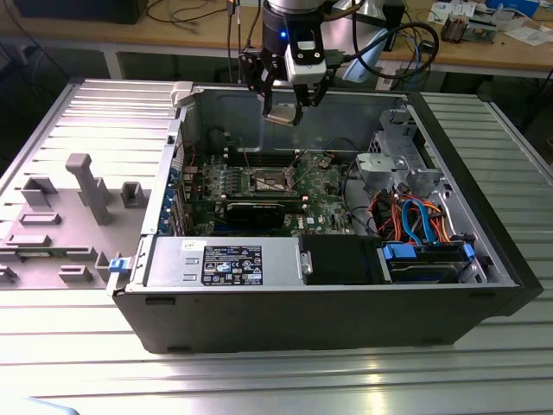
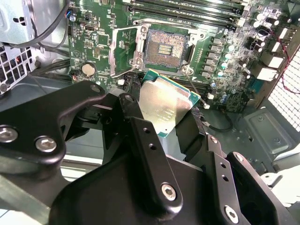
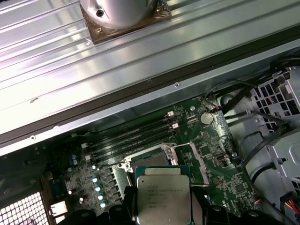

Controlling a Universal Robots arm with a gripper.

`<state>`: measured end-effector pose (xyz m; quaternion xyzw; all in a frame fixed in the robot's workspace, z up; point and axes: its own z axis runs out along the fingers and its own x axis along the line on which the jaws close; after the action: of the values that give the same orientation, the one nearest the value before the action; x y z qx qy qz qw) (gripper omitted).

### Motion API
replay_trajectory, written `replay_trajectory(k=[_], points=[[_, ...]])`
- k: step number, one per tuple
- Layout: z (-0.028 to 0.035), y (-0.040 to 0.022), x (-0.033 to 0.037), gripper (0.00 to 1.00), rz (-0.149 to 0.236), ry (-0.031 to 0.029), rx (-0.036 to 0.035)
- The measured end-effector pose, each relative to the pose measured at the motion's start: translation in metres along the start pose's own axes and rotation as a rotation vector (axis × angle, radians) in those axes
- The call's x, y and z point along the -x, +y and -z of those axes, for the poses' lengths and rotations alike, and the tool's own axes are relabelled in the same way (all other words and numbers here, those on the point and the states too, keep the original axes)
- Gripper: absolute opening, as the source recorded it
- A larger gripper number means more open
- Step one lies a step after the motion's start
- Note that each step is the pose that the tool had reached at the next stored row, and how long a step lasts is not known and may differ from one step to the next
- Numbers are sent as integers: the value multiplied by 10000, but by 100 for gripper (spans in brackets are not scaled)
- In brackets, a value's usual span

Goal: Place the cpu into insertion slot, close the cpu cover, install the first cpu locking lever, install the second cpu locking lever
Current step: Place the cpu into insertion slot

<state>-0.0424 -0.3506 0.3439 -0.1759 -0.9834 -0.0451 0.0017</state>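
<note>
Above the open case (image 1: pixel 346 322) on the desk (image 1: pixel 259 380), close to its far wall, the fingers (image 2: pixel 132 111) are closed on the cpu (image 2: pixel 164 105), one on each of two opposite edges. In both wrist views its silver top faces the camera, and it sits tilted in the second wrist view. It hangs clear of the green board (image 2: pixel 93 28). Below it the slot (image 2: pixel 165 49) lies uncovered, its gold-brown contact field bare inside the metal rim. Memory slots (image 2: pixel 187 7) run just beyond the slot on the far side, and a black card (image 1: pixel 259 212) lies on its near side.
</note>
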Motion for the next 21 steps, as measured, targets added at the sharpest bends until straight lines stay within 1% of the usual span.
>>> replay_trajectory(k=[21], points=[[0, 0, 0, 55, -214, -18, 3]])
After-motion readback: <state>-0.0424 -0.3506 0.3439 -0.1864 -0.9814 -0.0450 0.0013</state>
